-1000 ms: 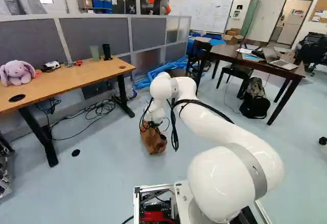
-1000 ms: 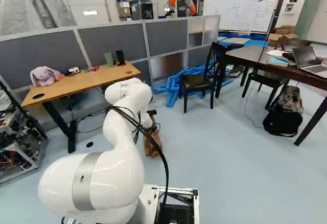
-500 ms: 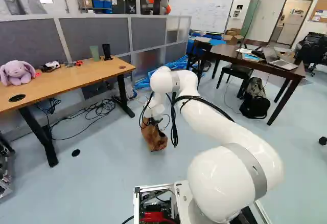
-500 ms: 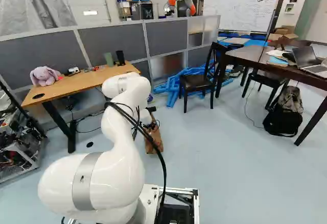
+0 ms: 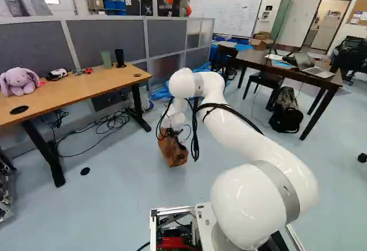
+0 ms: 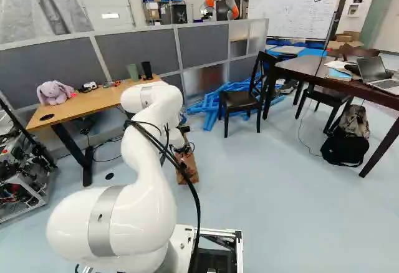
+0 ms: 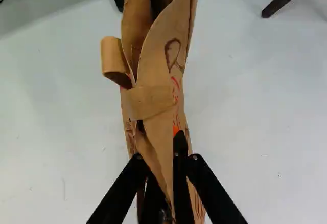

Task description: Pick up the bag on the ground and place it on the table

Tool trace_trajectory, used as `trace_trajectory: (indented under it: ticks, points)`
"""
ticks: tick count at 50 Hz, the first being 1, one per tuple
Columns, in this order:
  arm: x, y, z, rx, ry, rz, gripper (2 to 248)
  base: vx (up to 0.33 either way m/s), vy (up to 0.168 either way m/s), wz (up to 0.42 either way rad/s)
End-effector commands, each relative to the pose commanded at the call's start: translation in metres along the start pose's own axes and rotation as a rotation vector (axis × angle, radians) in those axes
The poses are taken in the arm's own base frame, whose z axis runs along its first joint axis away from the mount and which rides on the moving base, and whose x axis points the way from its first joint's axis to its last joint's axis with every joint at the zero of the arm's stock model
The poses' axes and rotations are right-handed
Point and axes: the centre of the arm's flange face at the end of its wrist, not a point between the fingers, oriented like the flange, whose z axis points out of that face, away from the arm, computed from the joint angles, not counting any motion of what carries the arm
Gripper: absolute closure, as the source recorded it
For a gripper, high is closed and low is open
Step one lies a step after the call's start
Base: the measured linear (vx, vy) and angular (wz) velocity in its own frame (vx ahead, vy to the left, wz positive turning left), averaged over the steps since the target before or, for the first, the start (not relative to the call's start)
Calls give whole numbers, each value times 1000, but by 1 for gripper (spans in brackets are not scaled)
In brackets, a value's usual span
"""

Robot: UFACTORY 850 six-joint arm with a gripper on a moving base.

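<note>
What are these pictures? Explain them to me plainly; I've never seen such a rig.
The machine is one white, jointed robot arm on a movable base. Two pictures look ahead past it, from the base's left and right; the third looks along its black, two-fingered pincer from the wrist. The pincer grips a brown paper bag by its upper edge. In the left base view, the light-wood table holds a purple plush rabbit and green cup; the dark wooden table, an open grey laptop.

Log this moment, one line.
grasp: jaws shut on paper bag | lift: bag higher than a second ago | place: pending
</note>
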Motion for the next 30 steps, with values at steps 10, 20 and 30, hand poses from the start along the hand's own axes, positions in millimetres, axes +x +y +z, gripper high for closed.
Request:
trace_trajectory:
  ticks: [10, 20, 30]
  points:
    - [6, 1, -14, 0, 5, 0, 229, 0, 0, 0]
    - [11, 2, -28, -1, 11, 0, 229, 0, 0, 0]
    - [16, 3, -41, -2, 17, 1, 229, 0, 0, 0]
